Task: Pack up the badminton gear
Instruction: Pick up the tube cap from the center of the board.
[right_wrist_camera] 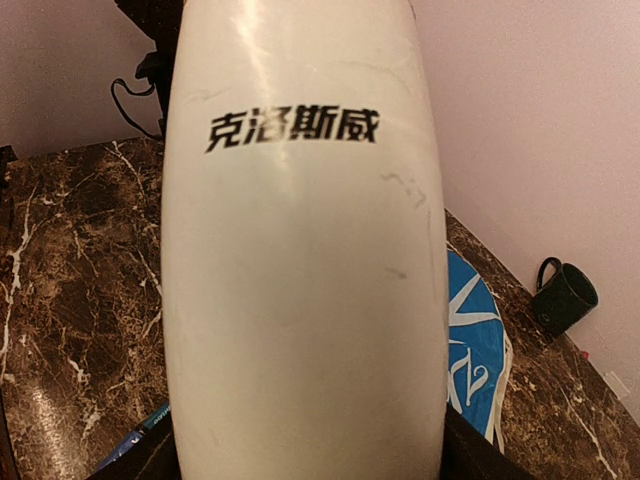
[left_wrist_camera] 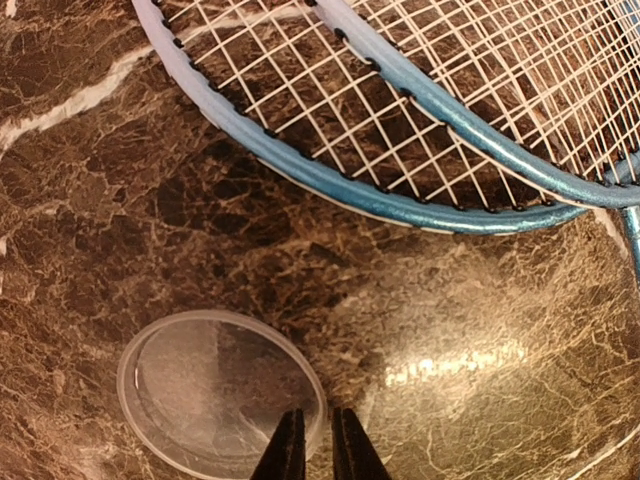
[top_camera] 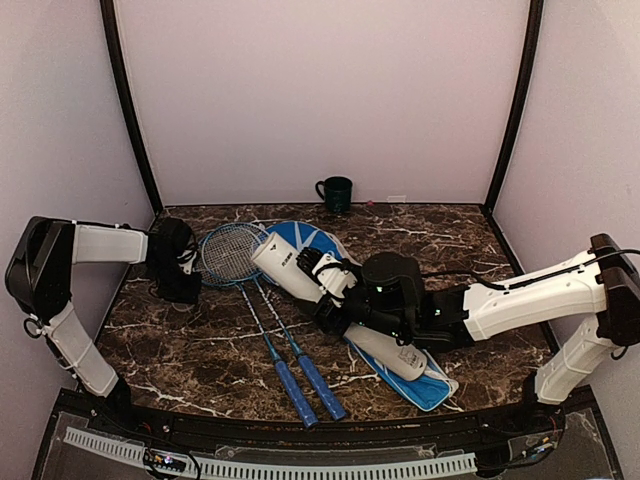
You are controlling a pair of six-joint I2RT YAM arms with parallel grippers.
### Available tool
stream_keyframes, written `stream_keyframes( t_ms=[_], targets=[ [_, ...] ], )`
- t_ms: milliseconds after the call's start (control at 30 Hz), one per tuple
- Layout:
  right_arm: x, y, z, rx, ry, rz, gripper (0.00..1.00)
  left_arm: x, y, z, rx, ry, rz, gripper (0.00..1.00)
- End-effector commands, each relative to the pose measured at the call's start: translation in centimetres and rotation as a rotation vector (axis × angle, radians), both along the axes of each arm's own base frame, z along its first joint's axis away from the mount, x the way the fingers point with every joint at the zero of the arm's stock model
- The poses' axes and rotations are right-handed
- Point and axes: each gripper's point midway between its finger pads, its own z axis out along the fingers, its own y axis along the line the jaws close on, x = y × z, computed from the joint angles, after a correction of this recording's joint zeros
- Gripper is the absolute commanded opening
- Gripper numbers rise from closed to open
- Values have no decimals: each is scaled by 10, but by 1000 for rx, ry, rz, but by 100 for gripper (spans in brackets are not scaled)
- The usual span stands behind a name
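- Two strung, blue-framed rackets (top_camera: 237, 255) lie with heads overlapping on the veined brown marble worktop (top_camera: 180, 350).
- One smooth white cylindrical tube (right_wrist_camera: 300, 300), printed "克洛斯威" in black, is held up above the blue cover (top_camera: 428, 388), clasped by the right pincer (top_camera: 335, 295).
- The left pincer (left_wrist_camera: 318, 448), narrow, is closing on the rim of one clear round lid (left_wrist_camera: 200, 380).

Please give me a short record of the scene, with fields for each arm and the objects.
left end effector: fingers nearly together at rim of clear lid; grip unclear
right end effector: shut on white tube, over blue cover
rackets: two, heads overlapping, lying on table
mug: near back wall
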Motion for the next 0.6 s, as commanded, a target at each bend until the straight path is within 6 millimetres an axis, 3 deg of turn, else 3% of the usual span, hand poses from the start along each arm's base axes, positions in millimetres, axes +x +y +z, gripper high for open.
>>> stream_keyframes(
  t_ms=[0,567],
  targets=[
    [-3,5,16,103,14,-2,70,-3,-2,1,5,20,-22,12],
    [-4,4,16,106,18,-4,70,-4,-4,1,9,27,-32,0]
  ],
)
